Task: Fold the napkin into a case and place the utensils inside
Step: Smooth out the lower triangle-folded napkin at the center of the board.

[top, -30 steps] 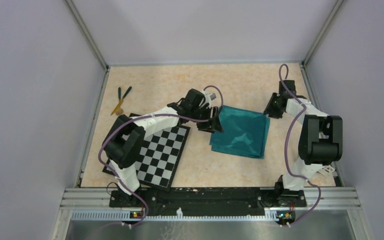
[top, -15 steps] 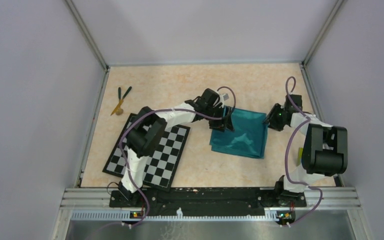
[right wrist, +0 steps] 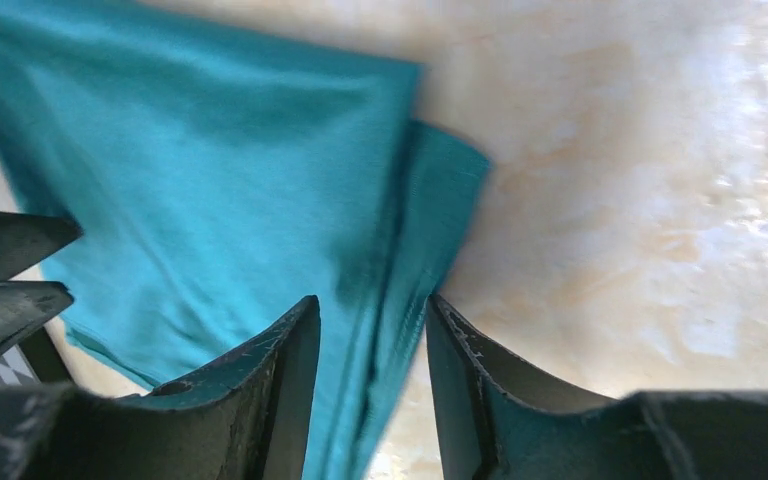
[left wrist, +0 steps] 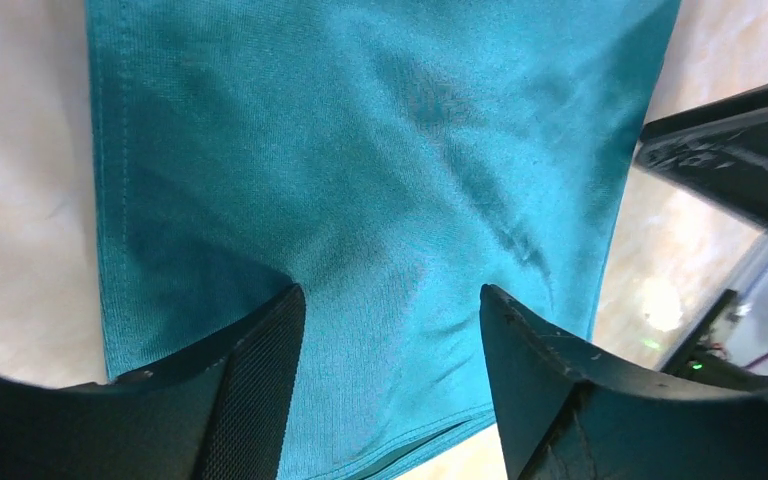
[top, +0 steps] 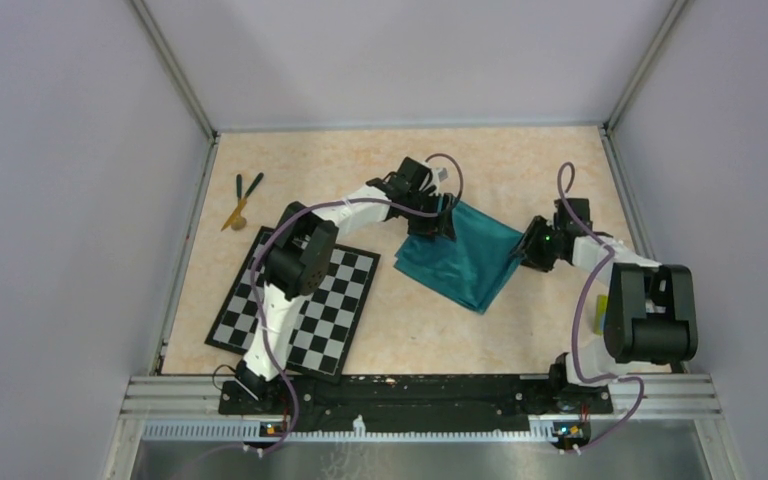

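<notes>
- My left gripper [left wrist: 390, 300]: jaws apart, over the napkin [top: 460, 258] (folded, mid-table).
- My right gripper [right wrist: 370, 305]: jaws narrowly apart, astride the napkin's right edge.
- The utensils [top: 241, 200]: far-left, well apart from the napkin.

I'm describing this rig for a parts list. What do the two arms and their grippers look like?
The left arm and right arm match: white links between chunky black joint housings, with a purple cable looping loosely along each. The left gripper and right gripper are black, with wedge-shaped fingers finely ribbed on the inner face.
</notes>
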